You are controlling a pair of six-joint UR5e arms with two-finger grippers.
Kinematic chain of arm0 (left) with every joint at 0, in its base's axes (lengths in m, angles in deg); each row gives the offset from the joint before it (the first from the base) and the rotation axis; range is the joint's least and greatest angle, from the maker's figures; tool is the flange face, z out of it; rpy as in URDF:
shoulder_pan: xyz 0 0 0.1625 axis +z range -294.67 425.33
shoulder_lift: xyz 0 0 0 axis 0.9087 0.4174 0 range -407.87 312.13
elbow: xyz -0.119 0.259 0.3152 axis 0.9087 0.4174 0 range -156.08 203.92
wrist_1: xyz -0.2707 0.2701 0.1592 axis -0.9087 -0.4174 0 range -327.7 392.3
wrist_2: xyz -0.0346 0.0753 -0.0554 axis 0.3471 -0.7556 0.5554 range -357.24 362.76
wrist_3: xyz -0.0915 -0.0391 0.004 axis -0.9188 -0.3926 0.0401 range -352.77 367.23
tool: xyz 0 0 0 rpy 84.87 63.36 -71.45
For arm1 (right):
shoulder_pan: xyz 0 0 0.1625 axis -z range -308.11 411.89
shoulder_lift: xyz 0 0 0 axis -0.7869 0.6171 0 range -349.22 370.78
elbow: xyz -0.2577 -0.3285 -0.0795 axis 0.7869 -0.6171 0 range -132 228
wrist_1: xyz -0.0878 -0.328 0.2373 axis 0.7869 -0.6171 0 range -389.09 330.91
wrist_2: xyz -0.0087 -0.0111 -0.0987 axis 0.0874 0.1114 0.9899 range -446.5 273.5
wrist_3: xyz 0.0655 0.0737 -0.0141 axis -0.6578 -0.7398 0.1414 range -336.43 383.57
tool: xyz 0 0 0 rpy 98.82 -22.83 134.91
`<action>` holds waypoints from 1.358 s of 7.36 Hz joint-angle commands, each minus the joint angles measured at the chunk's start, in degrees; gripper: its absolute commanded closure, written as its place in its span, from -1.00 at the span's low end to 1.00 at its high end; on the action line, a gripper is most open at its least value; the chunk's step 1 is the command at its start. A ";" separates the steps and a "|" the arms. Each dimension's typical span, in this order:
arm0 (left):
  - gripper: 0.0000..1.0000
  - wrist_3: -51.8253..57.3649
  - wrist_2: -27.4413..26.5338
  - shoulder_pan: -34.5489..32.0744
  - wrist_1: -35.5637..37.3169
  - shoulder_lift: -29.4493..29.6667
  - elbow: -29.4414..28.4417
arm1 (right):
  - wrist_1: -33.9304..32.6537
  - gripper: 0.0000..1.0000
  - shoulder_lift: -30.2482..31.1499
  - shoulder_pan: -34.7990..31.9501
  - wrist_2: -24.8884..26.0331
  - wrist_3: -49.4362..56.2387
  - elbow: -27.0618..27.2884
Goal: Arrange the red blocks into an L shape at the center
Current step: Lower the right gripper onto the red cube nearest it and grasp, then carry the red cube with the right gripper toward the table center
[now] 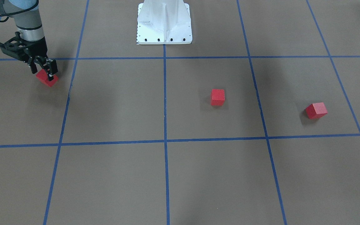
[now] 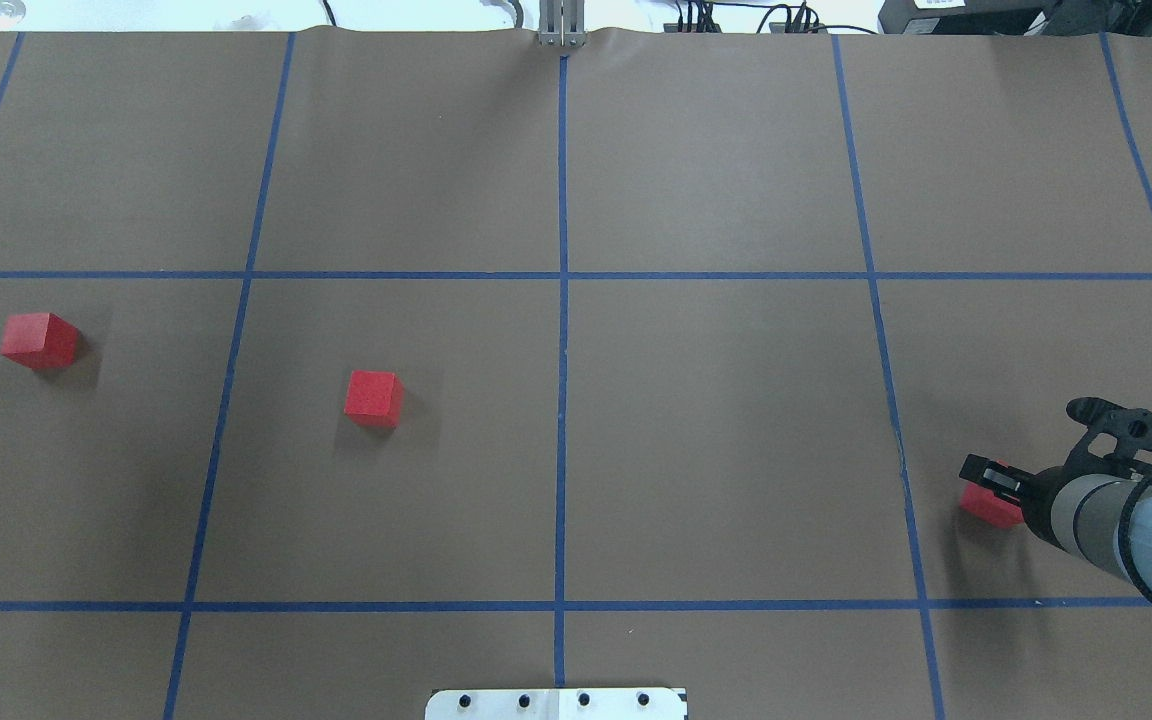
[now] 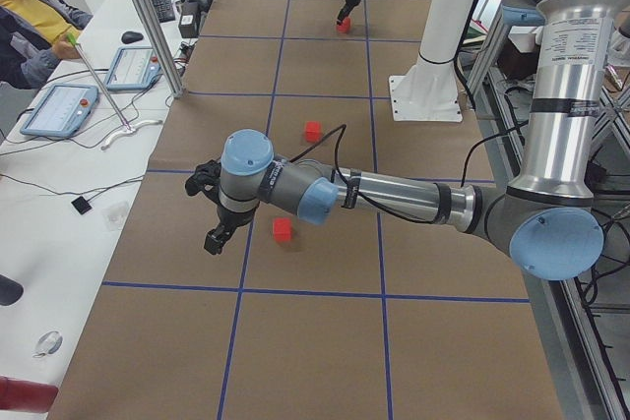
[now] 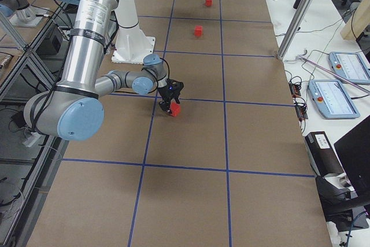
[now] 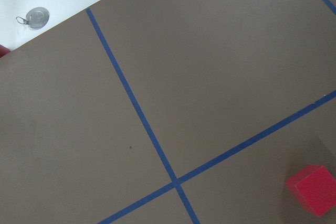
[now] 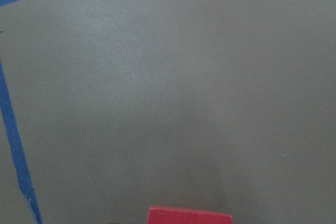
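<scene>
No legible text, label, brand, number or sign on anything in view.

Silver-grey arms (image 4: 87,33); pale-blue joint caps (image 4: 81,121); black claws (image 1: 46,72).

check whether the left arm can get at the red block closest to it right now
Probably yes. The left claw is high above the table, off to one side of that red block, with nothing showing between them, and the right claw is away at the far red block.
</scene>
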 commanded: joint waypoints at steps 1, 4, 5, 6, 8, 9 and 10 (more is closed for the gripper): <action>-1.00 0.00 0.00 0.00 0.00 0.00 -0.01 | 0.03 1.00 -0.11 0.53 0.43 0.39 -0.03; -1.00 0.00 0.00 0.00 0.00 -0.44 -0.01 | 0.03 1.00 -1.68 -1.74 0.25 21.22 1.98; -1.00 0.00 0.00 0.00 0.00 -0.96 0.34 | 0.03 1.00 -4.82 -2.88 0.43 26.79 2.25; -1.00 0.00 0.00 -0.09 0.00 -1.14 0.35 | 0.03 1.00 -10.60 -4.02 0.08 29.63 2.08; -1.00 0.00 0.00 0.00 0.00 -1.41 0.43 | -0.75 1.00 -18.60 -3.77 -0.88 30.36 1.29; -1.00 0.00 0.00 -0.09 0.00 -1.49 0.35 | -2.94 1.00 -21.87 -2.90 -0.37 30.28 0.15; -1.00 0.00 0.00 0.00 0.00 -1.50 0.17 | -7.31 1.00 -27.91 -2.28 0.07 29.58 -2.03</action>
